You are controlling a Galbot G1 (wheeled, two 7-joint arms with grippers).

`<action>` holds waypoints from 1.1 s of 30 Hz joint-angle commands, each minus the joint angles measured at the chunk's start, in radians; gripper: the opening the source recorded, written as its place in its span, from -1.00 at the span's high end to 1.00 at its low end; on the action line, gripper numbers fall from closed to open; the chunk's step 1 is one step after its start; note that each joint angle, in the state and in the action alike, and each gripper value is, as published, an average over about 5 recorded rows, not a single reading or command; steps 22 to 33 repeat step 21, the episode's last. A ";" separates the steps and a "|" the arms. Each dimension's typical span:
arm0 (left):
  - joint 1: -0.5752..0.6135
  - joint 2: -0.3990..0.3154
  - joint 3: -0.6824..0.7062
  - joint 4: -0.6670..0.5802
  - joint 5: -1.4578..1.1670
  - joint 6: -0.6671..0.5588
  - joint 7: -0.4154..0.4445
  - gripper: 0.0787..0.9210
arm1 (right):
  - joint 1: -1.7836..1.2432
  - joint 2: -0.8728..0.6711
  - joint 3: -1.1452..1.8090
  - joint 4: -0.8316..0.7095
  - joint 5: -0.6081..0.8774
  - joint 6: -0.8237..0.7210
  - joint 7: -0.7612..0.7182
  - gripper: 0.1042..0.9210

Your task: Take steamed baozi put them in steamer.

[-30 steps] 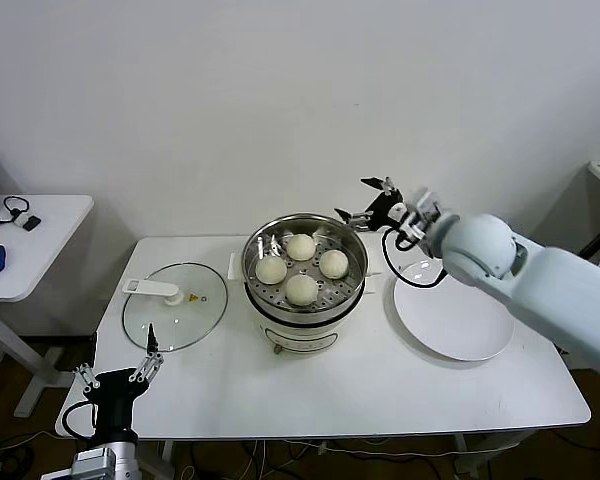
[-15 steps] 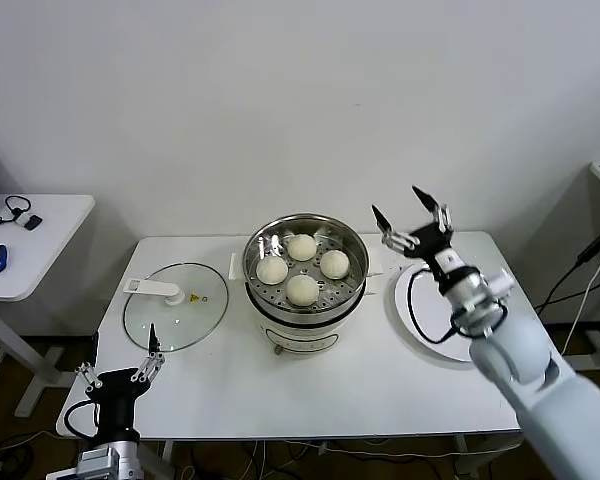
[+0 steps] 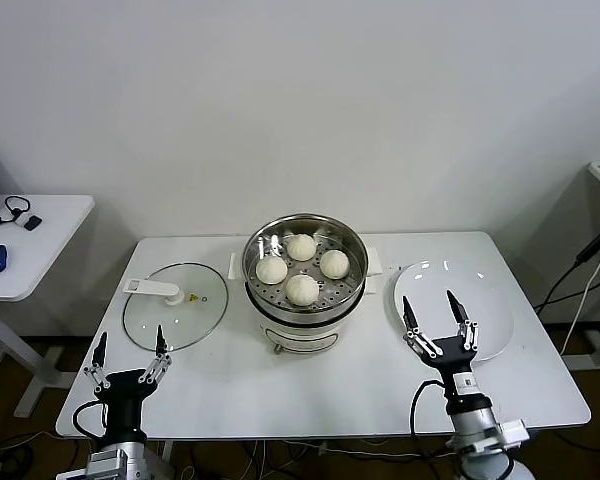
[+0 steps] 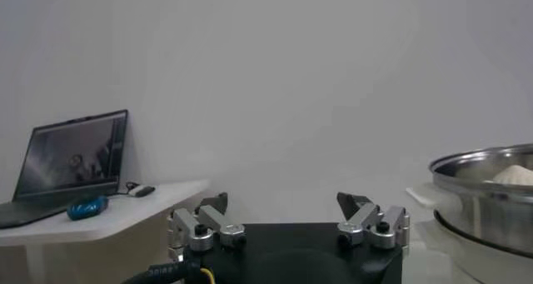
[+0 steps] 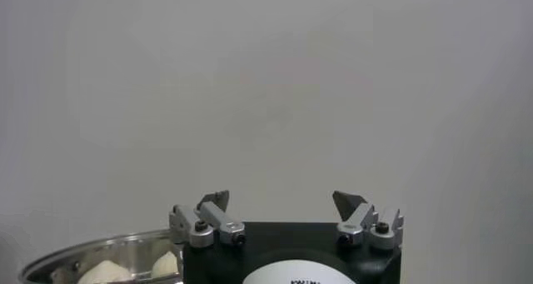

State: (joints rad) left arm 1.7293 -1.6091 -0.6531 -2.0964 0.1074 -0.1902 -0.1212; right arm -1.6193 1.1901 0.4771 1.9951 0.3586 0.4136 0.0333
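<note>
**Head view: all four baozi sit in the steamer, both arms low at the near edge**

Head view shows the four steamed baozi point(image 3: 301, 268) resting on the perforated floor of the steamer point(image 3: 352, 283), spaced apart from one another, which suits steaming since vapour can pass between them. The white plate point(image 3: 490, 310) beside the steamer is bare, so judging by that, the loading looks finished.

The right gripper point(image 3: 439, 322) points forward near the table's front edge, just in front of the plate, fingers spread wide and holding nothing. The left gripper point(image 3: 128, 351) stands likewise at the front left corner, fingers apart and empty, near the glass lid point(image 3: 175, 305) lying flat on the table point(image 3: 280, 390). Both look parked clear of the pot, probably so neither blocks the basket. The lid is still off; covering the pot seems outside this task.
</note>
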 commanded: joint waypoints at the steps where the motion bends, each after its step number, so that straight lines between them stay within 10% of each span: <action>1: -0.004 -0.049 0.000 0.003 0.004 -0.007 0.000 -0.77 | -0.071 0.158 0.003 0.008 -0.091 0.154 0.031 -0.76; 33: -0.001 -0.049 0.006 -0.007 0.014 -0.006 0.001 -0.77 | -0.046 0.163 -0.036 0.014 -0.120 0.138 0.050 -0.76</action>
